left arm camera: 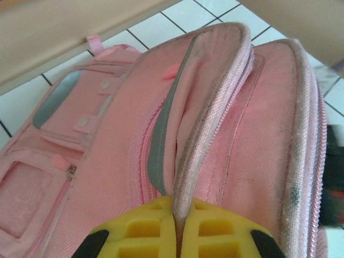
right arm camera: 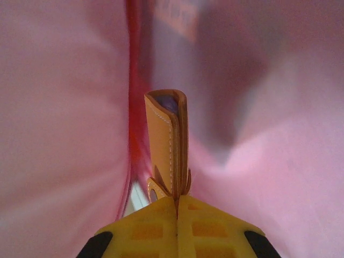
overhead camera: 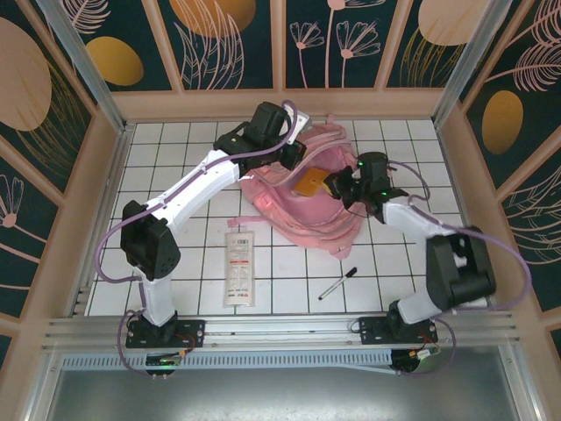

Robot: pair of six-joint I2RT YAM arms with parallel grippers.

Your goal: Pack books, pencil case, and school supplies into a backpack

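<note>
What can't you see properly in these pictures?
- Top view: the pencil case printing, too small to read.
- Top view: inside the backpack, hidden by its own fabric.
- Right wrist view: pink fabric around the orange-brown square item, blurred.
- Left wrist view: left pincer, cut off by the bottom edge.

My left arm stretches across the white tiled table (overhead camera: pixel 175 167) to the far edge of the pink backpack (overhead camera: pixel 302 215). There my left gripper (overhead camera: pixel 294 151) is clamped on the fabric, though the pinch itself is hard to make out from above. My right gripper (overhead camera: pixel 335 186) points in from the right, jaws closed on the orange-brown square item (overhead camera: pixel 309 182), which sits over the middle of the backpack. Nearer my bases, the white pencil case (overhead camera: pixel 238 267) lies lengthwise on the tiles, apart from the backpack. A black pen (overhead camera: pixel 337 283) lies slanted to its right.
</note>
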